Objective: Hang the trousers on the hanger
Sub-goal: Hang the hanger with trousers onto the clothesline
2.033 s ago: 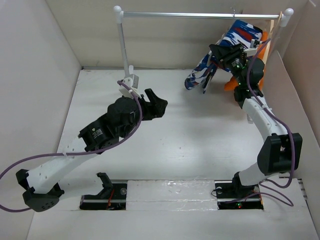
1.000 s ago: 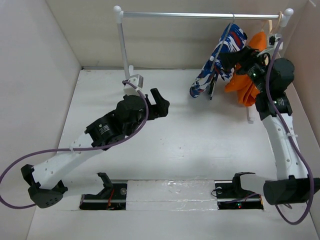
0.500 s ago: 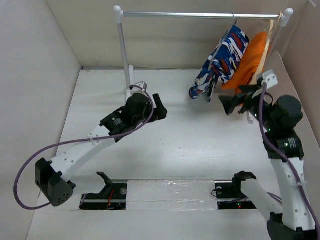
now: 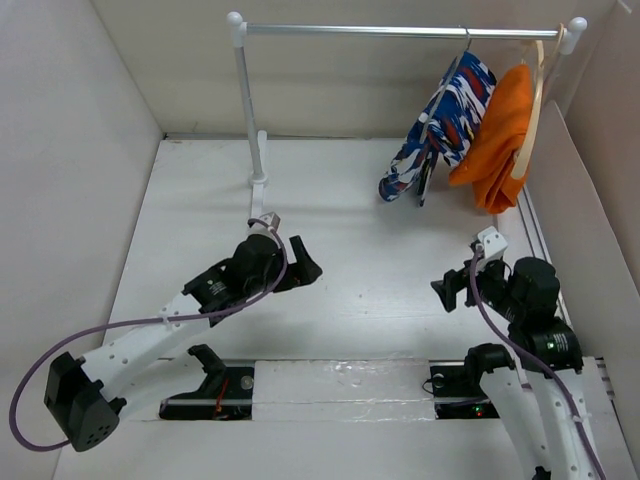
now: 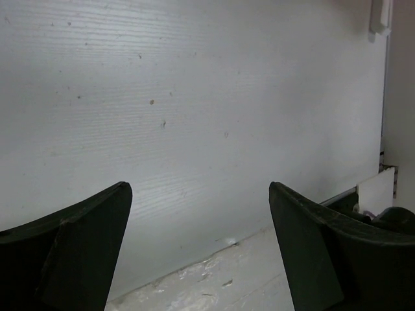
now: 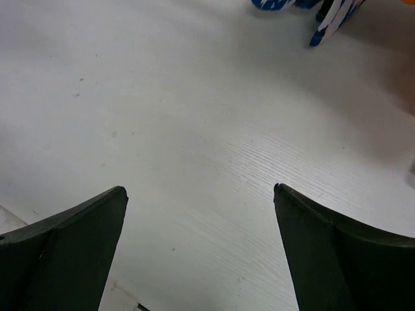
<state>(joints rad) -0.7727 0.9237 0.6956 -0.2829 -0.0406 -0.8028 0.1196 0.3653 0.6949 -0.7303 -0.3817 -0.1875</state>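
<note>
The trousers, dark blue with red and white streaks, hang folded over the thin grey wire hanger, whose hook is on the rail at the back right. Their lower ends show at the top edge of the right wrist view. My left gripper is open, low over the table's middle left, with only bare table between its fingers. My right gripper is open too, near the front right and well short of the trousers, with nothing between its fingers.
A plain orange garment hangs on a pale wooden hanger just right of the trousers. The rail's white post stands at the back left on a foot. White walls enclose the table on three sides.
Both arms have pulled back toward the near edge. The right gripper has come down and away from the rail, leaving the trousers hanging on the hanger. The left gripper dropped nearer the front.
</note>
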